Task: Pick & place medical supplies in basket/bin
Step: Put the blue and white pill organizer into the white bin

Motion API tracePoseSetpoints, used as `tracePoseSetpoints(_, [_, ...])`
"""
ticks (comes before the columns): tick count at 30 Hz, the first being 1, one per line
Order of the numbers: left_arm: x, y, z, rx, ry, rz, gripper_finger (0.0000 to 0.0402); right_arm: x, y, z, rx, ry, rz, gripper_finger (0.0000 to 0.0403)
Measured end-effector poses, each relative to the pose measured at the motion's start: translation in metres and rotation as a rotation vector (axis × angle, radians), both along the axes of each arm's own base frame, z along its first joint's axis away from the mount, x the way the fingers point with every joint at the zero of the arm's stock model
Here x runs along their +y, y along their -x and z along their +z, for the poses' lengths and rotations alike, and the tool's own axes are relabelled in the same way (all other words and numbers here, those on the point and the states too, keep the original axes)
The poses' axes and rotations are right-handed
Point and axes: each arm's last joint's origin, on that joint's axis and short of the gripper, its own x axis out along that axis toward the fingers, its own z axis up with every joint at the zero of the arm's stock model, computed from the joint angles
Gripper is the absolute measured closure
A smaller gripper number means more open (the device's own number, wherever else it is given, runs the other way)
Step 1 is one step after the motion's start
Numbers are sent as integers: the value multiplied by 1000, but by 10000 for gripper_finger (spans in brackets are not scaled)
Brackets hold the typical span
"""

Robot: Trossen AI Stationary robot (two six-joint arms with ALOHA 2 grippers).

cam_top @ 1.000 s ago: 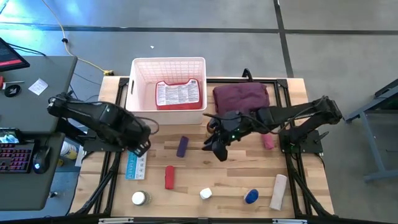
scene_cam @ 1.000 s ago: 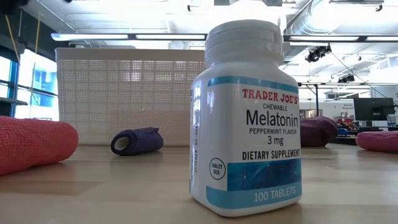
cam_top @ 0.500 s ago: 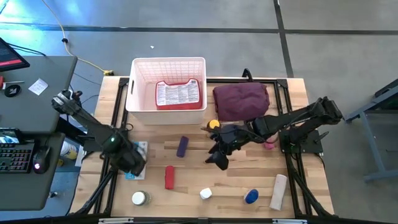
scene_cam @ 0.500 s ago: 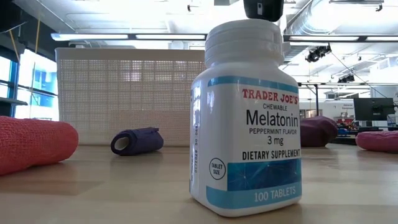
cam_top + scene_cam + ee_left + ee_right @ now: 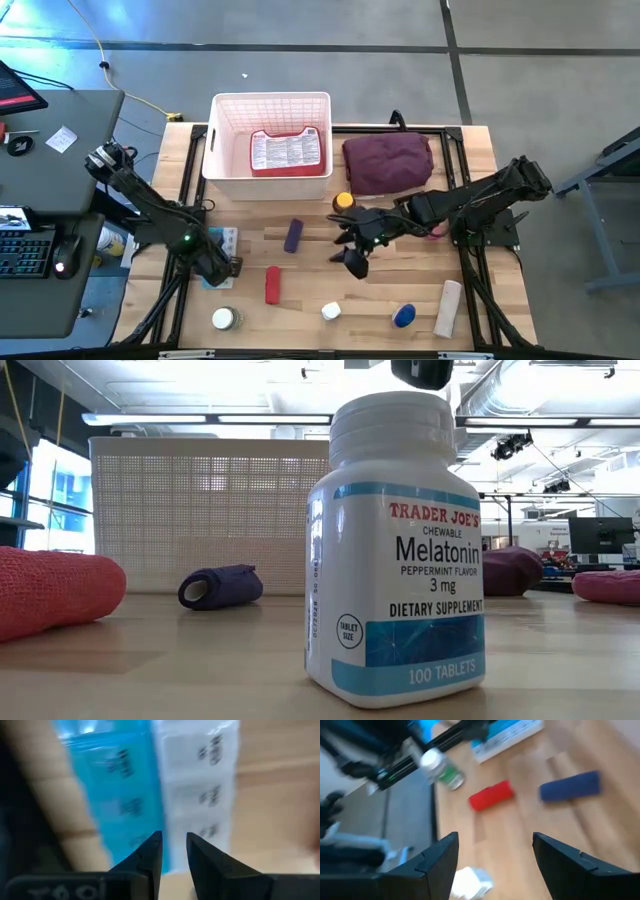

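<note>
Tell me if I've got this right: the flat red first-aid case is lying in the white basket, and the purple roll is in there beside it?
Not quite. The red first-aid case does lie in the white basket, but the purple roll is out on the wooden table, in front of the basket. The high view shows this.

Two dark, near-black jointed arms, built of slim tubes with bulkier rounded housings at the joints. On the left arm (image 5: 160, 215), a small green light. On the right arm (image 5: 470, 195), chunky black links. Matte black fingers (image 5: 435, 857), flat-faced and angular, faint lettering moulded below the left pair (image 5: 150, 857).
</note>
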Motion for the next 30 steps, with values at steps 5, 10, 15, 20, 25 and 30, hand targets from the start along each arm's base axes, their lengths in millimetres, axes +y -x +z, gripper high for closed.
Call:
tracePoseSetpoints(5, [-2,-12,-7,-145,-15,78,277,-11,-2,0,-20,80,-132,157])
tracePoseSetpoints(10, [-4,-31,-7,-329,-36,78,277,-25,-5,-14,-24,106,-217,157])
tracePoseSetpoints(15, [-4,-46,6,-484,-5,23,277,-40,-8,-46,-14,-125,-207,157])
tracePoseSetpoints(20, [-3,-44,29,-491,-6,-117,277,-52,-9,-65,-70,-300,-250,157])
tracePoseSetpoints(25, [5,-10,44,-245,-77,-152,277,-65,-18,-56,-179,-313,-340,160])
tracePoseSetpoints(30, [18,16,50,-118,-148,-88,277,-68,-51,-44,-220,-294,-308,170])
